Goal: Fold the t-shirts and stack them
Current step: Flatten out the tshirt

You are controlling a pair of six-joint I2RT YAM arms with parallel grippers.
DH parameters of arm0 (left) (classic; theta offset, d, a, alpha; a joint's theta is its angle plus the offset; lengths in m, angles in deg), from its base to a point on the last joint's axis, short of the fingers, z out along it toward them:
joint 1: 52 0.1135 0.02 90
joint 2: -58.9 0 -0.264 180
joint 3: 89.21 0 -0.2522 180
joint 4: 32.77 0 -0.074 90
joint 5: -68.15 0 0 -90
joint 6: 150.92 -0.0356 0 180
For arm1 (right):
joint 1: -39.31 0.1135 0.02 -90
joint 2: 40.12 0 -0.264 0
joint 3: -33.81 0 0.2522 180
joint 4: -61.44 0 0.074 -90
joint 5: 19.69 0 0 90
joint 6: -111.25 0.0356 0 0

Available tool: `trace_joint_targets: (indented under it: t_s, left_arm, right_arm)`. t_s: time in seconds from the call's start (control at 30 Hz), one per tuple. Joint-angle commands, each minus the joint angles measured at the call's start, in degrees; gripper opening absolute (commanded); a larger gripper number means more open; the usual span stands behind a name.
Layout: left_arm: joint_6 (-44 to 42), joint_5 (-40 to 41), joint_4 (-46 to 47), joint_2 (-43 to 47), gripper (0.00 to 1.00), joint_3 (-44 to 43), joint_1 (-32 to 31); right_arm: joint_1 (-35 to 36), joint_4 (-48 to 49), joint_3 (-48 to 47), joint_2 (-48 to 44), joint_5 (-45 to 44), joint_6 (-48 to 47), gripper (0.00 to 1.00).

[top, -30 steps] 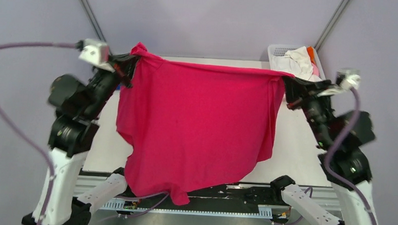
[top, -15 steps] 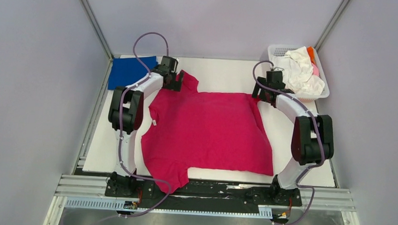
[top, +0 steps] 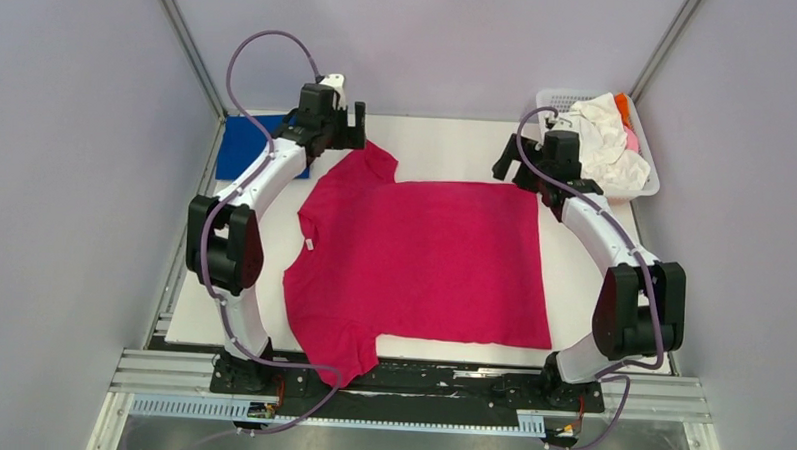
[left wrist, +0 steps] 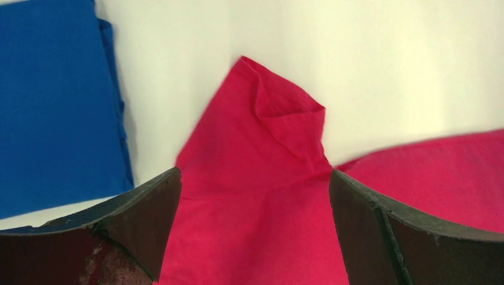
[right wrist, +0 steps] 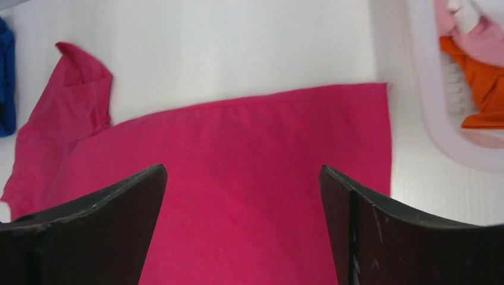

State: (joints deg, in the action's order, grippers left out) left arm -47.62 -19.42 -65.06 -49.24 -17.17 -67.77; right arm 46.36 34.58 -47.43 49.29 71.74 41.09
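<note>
A magenta-red t-shirt lies spread flat on the white table, its lower sleeve hanging over the near edge. My left gripper hovers open just above the far sleeve, with nothing between its fingers. Above the shirt's far right corner, my right gripper is also open and empty. A folded royal-blue t-shirt lies at the far left, also visible in the left wrist view. More t-shirts, white, pink and orange, are heaped in the basket.
The white lattice basket stands at the far right corner, close to the right arm. Grey walls and metal posts close in the table. A rail with cables runs along the near edge.
The magenta-red shirt, held up stretched between both shut grippers a second ago, now lies flat on the table. Both grippers have come down, opened and released it.
</note>
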Motion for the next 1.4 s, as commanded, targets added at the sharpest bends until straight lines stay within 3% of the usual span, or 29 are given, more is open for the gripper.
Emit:
trace_joint_targets:
  t_s: [0.0,0.33,0.53,0.87,1.37]
  left_arm:
    - [6.4,-7.5,2.1,2.1,1.0,6.3,-0.1]
    - [16.9,-18.3,7.2,-10.0,1.0,1.8,-0.1]
    - [20.5,-19.8,7.2,-20.2,1.0,-5.4,-0.2]
    - [26.5,-21.4,17.8,-24.0,1.0,-7.4,-0.3]
    - [28.4,-21.3,19.0,-34.0,1.0,-21.4,-1.4]
  right_arm:
    - [0.1,1.0,4.3,-2.5,9.5,2.8,1.0]
    - [0.0,1.0,7.7,-0.8,6.5,4.9,1.0]
    - [-1.7,1.0,8.8,-0.6,4.9,6.0,1.0]
    - [-2.2,1.5,8.9,1.5,3.7,5.3,1.0]
    - [-2.5,1.5,9.0,2.0,1.8,4.8,1.0]
